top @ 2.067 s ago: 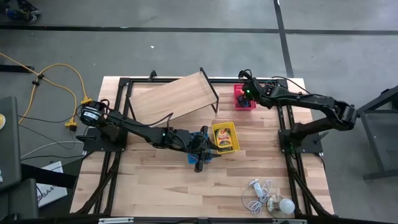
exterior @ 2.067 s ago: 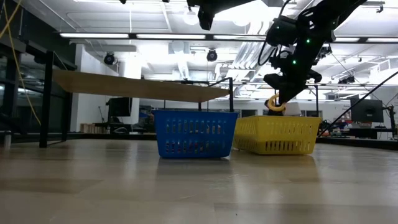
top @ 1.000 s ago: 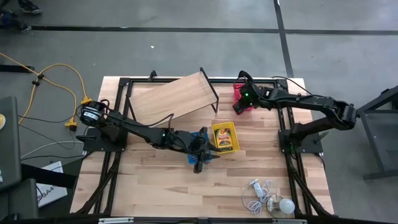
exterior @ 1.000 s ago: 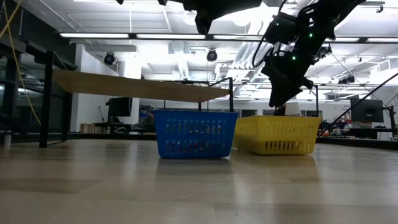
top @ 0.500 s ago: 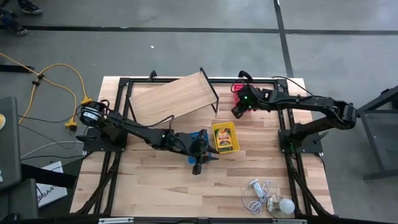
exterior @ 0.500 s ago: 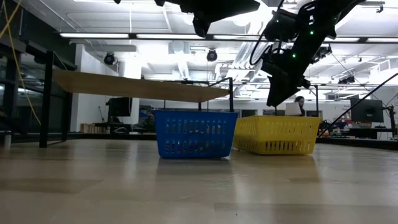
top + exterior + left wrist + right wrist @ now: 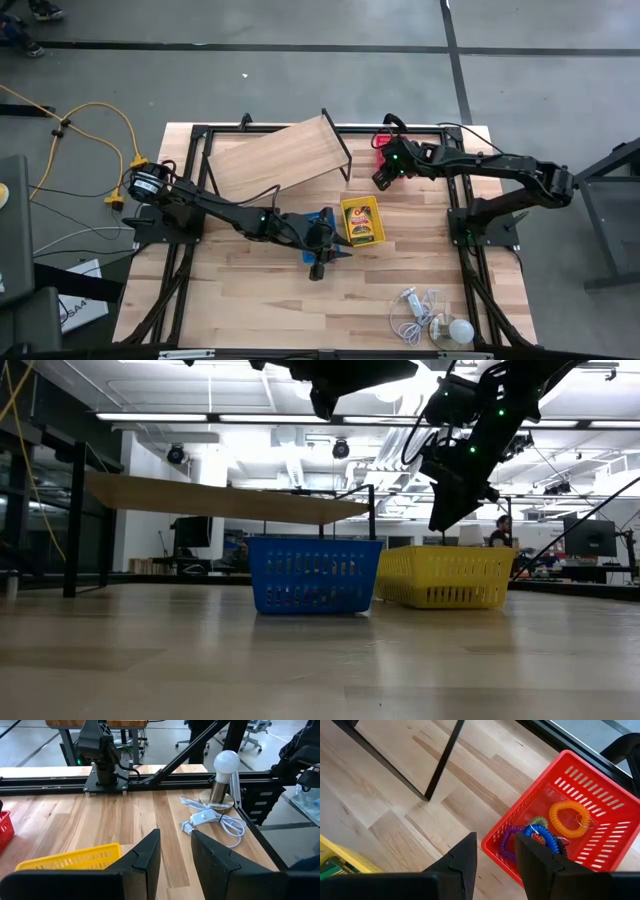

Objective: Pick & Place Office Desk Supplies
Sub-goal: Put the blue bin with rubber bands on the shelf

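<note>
The table is made of pale wood planks with visible grain, framed by black metal rails. A tilted wooden board on thin black legs is seen toward 11 o'clock of the table's centre in the high view.

The left arm is stretched from 9 o'clock toward the centre. The left gripper is held above the table, over the blue basket; its two dark fingers are spread with a clear gap and nothing is pinched between them.

The right arm reaches in from 3 o'clock toward 1 o'clock. The right gripper is raised in the air just beside the red basket, and its fingers are likewise spread and empty.

Three small plastic baskets with slotted, lattice-like walls are on the table. The blue one is near the centre, and what it contains cannot be told. The yellow basket is set just beside it at 3 o'clock; a crayon box with a yellow and green face is lying in it, its print too small to be read. The red basket is placed at 1 o'clock, and coiled loops are gathered inside it: an orange loop, a blue loop, a purple loop.

A white round bulb on a metal base, with its white cord coiled beside it, is found at 5 o'clock.
</note>
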`<act>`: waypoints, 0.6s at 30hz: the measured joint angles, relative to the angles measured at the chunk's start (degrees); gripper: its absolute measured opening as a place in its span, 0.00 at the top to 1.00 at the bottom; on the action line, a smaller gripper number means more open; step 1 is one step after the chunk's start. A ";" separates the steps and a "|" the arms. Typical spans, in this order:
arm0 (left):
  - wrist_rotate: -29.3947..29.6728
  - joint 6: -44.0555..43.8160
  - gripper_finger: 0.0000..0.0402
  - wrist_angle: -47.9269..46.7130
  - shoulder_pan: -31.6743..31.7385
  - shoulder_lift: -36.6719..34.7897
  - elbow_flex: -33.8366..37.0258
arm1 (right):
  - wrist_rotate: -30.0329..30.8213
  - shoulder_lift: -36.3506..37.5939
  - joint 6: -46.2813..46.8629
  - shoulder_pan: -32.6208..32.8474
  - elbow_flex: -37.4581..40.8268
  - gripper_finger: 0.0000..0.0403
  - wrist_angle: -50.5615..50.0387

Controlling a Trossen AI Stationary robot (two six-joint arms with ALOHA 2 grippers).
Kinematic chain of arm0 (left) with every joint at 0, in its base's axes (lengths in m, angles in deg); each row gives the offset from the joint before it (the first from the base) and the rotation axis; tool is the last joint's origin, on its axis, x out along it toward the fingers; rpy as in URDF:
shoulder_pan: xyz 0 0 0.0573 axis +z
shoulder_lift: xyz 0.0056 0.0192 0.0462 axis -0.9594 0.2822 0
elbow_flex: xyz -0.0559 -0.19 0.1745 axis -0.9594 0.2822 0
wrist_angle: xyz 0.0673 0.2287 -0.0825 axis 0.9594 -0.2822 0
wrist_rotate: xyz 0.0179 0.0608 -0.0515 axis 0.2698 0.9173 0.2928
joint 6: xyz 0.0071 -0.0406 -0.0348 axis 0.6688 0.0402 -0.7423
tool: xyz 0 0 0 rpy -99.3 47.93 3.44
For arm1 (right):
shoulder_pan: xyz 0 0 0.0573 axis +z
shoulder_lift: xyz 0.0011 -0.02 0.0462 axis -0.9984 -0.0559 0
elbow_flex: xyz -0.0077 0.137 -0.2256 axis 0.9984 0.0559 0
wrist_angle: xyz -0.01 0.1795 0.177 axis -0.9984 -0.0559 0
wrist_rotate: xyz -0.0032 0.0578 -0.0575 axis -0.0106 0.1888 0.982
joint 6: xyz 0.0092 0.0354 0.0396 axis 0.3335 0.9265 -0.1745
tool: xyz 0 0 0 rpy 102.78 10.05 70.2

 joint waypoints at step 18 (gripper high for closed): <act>-0.02 -2.40 0.74 0.24 0.00 0.00 0.00 | -0.39 -0.02 4.57 0.00 0.00 0.70 0.00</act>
